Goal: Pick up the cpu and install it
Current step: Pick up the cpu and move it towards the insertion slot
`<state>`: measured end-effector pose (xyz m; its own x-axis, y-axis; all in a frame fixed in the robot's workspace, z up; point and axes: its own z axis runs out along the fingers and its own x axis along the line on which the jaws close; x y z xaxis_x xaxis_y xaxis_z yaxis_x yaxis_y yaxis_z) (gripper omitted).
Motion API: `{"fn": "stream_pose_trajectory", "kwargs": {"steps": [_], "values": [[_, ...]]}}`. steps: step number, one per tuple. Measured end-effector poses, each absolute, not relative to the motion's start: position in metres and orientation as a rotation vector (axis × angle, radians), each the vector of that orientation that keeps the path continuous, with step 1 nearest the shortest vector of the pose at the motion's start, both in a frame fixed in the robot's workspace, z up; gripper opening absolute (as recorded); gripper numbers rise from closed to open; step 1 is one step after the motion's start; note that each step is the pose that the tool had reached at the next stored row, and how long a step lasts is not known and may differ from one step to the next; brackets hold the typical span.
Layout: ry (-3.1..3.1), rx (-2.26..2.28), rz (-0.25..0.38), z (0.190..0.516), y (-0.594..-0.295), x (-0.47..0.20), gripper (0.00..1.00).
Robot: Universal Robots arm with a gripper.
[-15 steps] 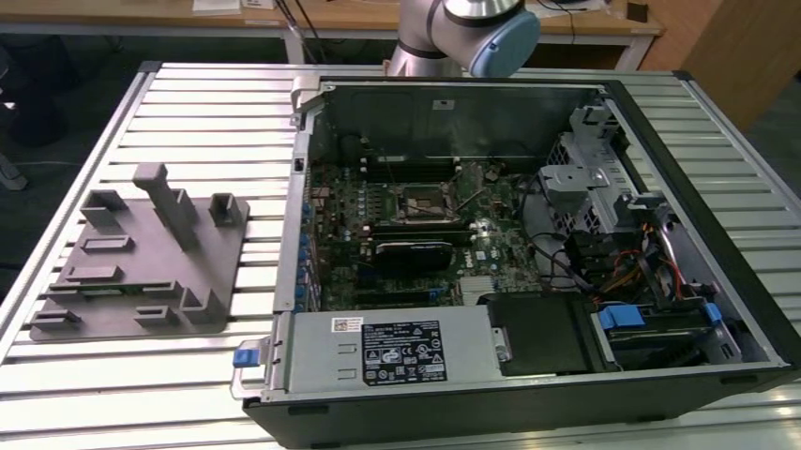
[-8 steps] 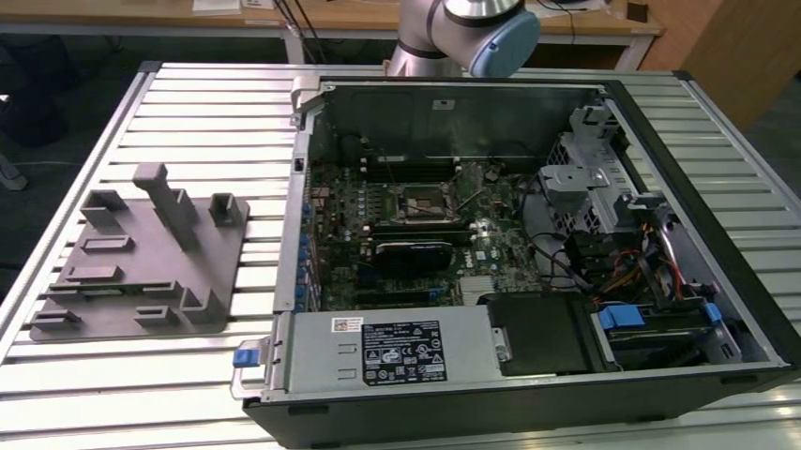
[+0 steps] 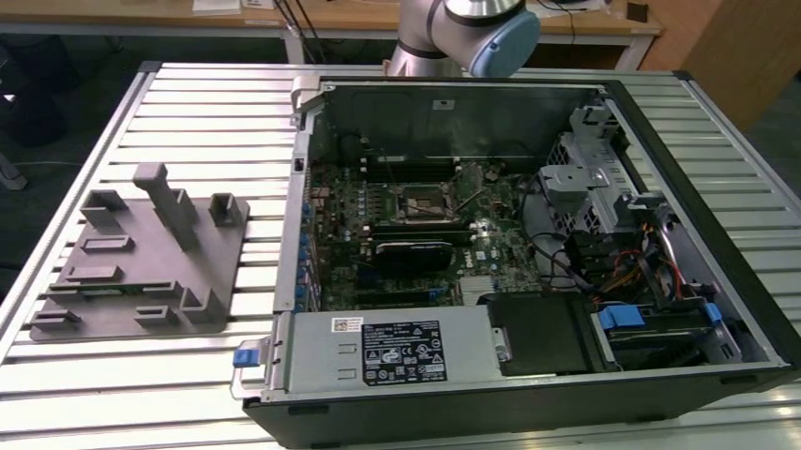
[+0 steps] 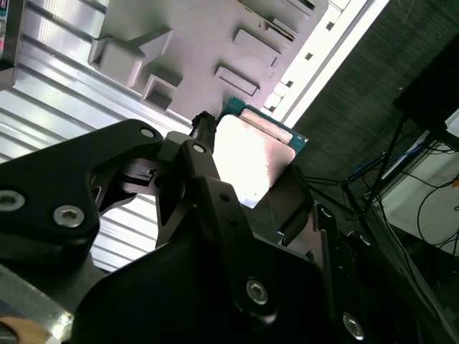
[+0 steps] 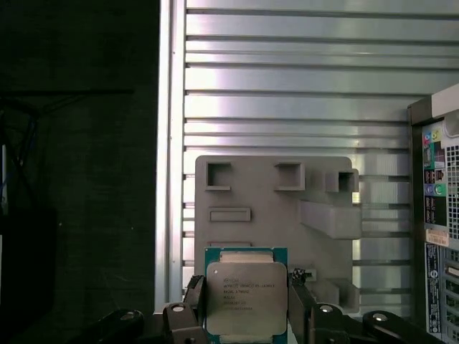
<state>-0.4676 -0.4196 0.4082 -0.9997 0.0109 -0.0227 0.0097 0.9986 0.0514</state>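
Gripper [image 5: 246, 281] carrying the chip [image 5: 246, 297]. In both wrist views the two fingers [image 5: 195, 297] are pinching the chip by two opposite edges, so the jaws are closed on it and not spread. The chip's shiny metal top is facing the camera in the first wrist view, with a green border showing around it. The chip is slightly oblong, so its long axis is governing its alignment; the turn of its edges matters.

Beyond the chip, the grey fixture block [image 5: 272, 215] is lying flat on the ribbed metal table [image 5: 287, 86], well apart from the chip, which is hanging clear of both.

In the exterior view the same fixture block [image 3: 138, 272] is sitting to the exterior view's left of the open computer case [image 3: 451, 112]. The dark socket [image 3: 423, 202] is lying near the middle of the board inside that case. By this judgement the chip is hanging on the fixture side, and the socket is lying away from it toward the exterior view's right.
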Motion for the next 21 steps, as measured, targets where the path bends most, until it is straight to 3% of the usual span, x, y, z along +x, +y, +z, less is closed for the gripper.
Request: {"fn": "stream_pose_trajectory", "kwargs": {"steps": [21], "values": [[3.119,0.016,0.080,0.408,-0.420,-0.432,0.54]]}}
